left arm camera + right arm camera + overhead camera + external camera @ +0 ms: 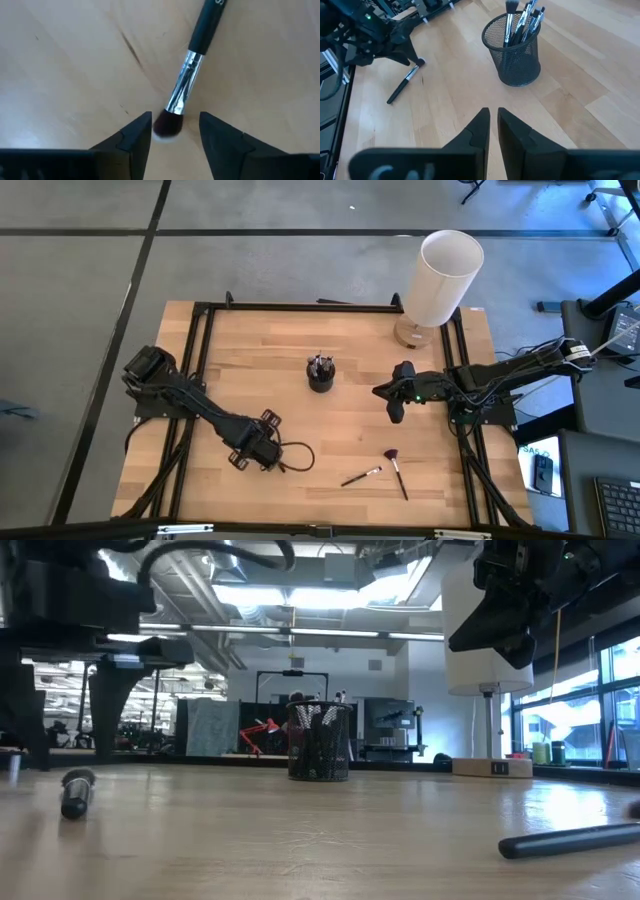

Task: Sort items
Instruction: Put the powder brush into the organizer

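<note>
**Left gripper straddling a brush head, not gripping**

Left gripper (175, 132) is low over the table w/ fingers partly open; a brush (192, 65) lies on the wood, its dark tuft right between the fingertips, nothing clamped. Handle runs straight away from the gripper, so the long axis is roughly in line w/ the gripper's reach, tuft end nearest.

Judgement: if this is a pick, shift fwd so the pads close on the ferrule or handle, not the soft tuft, which would squash and slip. Close across the short axis, lift level, then tip toward the cup (320, 373).

Cup already holds several brushes, well off from this gripper. Two more brushes (361, 476) lie farther along the table's front edge, one fan-headed.

Right gripper (492, 125) hangs above the table facing the cup, fingers nearly together, holding nothing.
</note>
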Action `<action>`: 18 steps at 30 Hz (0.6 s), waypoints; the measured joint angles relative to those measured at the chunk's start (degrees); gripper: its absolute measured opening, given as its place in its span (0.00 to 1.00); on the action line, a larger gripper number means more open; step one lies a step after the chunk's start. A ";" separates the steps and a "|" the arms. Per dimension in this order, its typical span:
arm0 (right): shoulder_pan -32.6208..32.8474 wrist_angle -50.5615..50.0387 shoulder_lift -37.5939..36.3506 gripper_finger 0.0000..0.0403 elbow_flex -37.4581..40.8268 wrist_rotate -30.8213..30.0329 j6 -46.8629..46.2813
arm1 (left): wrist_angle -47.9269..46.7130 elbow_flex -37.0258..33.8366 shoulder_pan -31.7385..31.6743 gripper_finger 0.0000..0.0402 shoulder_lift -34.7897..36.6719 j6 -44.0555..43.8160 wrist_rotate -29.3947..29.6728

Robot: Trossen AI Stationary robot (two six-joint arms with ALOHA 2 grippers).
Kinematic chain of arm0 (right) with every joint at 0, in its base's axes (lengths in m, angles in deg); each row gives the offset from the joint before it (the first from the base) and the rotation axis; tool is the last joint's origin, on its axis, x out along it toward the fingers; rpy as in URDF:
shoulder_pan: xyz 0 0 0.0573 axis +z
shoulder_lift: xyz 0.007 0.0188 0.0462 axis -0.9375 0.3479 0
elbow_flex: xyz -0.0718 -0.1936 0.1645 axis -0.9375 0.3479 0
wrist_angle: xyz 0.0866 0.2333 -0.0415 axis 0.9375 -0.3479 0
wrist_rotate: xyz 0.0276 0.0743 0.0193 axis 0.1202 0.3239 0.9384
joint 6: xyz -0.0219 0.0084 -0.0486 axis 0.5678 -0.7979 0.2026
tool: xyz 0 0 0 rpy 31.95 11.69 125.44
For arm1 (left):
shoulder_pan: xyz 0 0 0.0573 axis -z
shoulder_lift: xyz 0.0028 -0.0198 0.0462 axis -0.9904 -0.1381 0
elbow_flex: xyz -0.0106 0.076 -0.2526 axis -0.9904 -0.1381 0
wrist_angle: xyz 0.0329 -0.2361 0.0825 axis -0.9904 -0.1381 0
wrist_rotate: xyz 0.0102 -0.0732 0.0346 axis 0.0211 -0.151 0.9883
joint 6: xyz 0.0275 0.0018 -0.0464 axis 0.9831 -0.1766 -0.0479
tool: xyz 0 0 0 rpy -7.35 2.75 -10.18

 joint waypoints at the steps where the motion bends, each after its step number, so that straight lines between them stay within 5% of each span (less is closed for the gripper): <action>1: 0.00 0.00 0.00 0.09 0.00 0.00 -0.01 | 0.12 0.00 0.09 0.39 -0.21 0.56 0.51; 18: -0.01 0.02 -0.01 0.09 0.00 -0.02 0.18 | -2.08 0.56 -0.51 0.12 -5.17 7.30 0.74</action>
